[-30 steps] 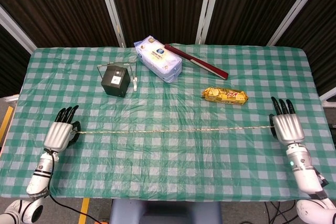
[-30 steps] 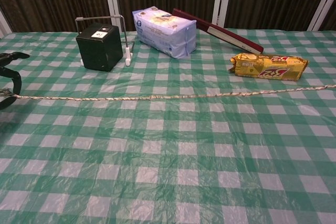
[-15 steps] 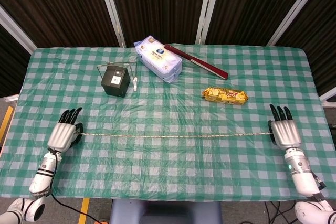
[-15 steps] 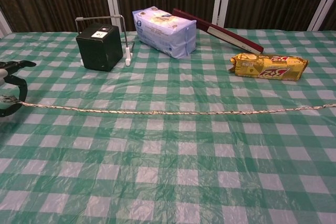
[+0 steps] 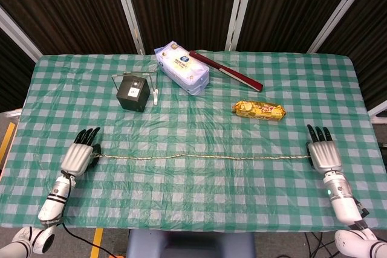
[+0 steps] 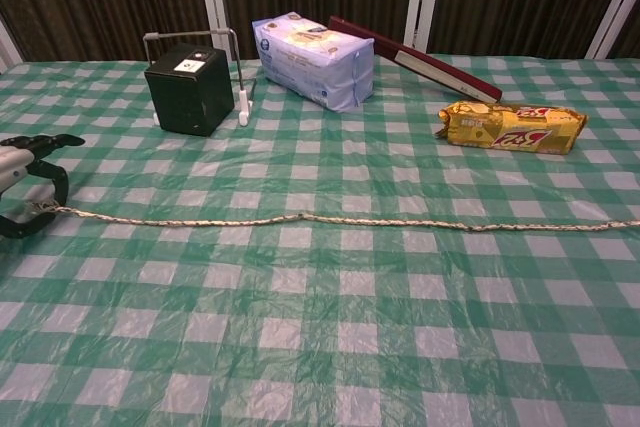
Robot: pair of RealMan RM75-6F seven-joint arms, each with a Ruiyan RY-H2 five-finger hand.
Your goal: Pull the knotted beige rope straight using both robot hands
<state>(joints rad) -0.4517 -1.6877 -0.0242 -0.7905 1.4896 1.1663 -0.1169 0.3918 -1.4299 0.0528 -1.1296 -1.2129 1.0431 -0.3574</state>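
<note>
The beige rope [image 5: 199,158] lies across the green checked tablecloth [image 5: 199,209] in a nearly straight line with a slight wave near its middle [image 6: 330,220]. No knot shows along it. My left hand [image 5: 80,154] is at the rope's left end, pinching it with fingers stretched forward. The chest view shows this hand [image 6: 25,182] with its thumb curled at the rope's tip. My right hand [image 5: 325,154] holds the rope's right end, fingers pointing away from me. The chest view does not show the right hand.
Behind the rope stand a black box [image 5: 133,93] with a wire frame, a blue-white tissue pack [image 5: 181,67], a long dark red object [image 5: 227,70] and a yellow biscuit pack [image 5: 259,110]. The table's near edge is well below both hands.
Both hands have drawn back toward the near edge and slightly inward, taking the rope with them. The rope went from taut to lying a little slack on the cloth.
</note>
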